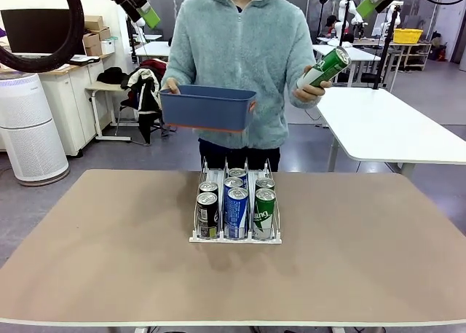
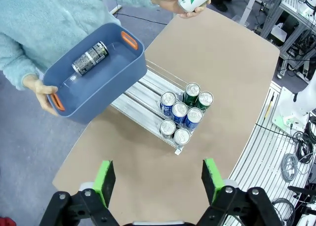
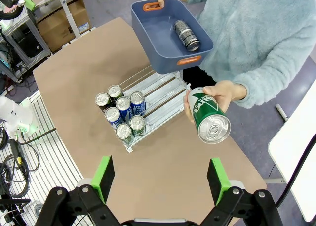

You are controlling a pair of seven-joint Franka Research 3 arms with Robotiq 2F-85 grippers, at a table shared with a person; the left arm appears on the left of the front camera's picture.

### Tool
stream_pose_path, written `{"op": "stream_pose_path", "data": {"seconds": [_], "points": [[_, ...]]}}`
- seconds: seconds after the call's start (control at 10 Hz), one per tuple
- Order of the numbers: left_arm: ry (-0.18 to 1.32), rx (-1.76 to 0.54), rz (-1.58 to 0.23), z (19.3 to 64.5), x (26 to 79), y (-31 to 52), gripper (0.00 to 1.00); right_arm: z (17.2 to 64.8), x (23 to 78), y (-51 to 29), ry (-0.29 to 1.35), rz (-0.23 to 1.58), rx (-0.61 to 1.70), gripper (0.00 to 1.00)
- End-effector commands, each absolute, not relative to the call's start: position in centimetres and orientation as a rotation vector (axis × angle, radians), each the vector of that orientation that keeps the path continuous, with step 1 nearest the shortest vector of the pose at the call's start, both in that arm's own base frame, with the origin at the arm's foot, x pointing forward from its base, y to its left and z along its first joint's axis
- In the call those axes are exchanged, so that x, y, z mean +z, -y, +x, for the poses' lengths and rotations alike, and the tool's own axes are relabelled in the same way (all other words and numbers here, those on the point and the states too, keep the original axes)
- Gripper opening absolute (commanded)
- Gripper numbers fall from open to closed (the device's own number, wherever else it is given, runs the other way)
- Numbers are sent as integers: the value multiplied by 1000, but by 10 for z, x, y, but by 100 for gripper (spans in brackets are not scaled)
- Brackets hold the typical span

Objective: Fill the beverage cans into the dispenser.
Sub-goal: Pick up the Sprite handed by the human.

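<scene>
Beige tabletop (image 1: 109, 238) carries the dispenser (image 1: 234, 240) at its middle, with seven cans (image 1: 237, 210) upright at its front end, two per outer lane and three in the middle one. Beyond it a person holds a blue bin (image 1: 207, 108) with one black can (image 2: 90, 58) lying inside, and a green can (image 1: 325, 68) in the other hand (image 1: 309, 92). High above, the left pincer (image 2: 158, 166) and right pincer (image 3: 160, 164) hang spread wide, empty.

Out front, the top edge clips my left gripper (image 1: 149, 16) and right gripper (image 1: 366, 6), and the blue bin (image 1: 207, 108) hides its black can (image 2: 90, 58).
</scene>
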State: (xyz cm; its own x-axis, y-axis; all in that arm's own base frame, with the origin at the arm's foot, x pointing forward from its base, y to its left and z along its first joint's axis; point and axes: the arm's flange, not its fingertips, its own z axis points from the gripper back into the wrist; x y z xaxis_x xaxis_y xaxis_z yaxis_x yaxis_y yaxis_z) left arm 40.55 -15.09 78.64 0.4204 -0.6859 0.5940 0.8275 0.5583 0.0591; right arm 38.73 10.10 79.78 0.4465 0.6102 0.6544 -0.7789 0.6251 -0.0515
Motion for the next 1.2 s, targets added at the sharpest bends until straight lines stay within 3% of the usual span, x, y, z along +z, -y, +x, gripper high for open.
{"op": "stream_pose_path", "data": {"seconds": [0.0, 1.1], "points": [[614, -962, -265, 406, 784, 150, 94, 387, 796, -100, 689, 277, 881, 100], [614, -962, -265, 406, 784, 150, 94, 387, 796, -100, 689, 277, 881, 100]]}}
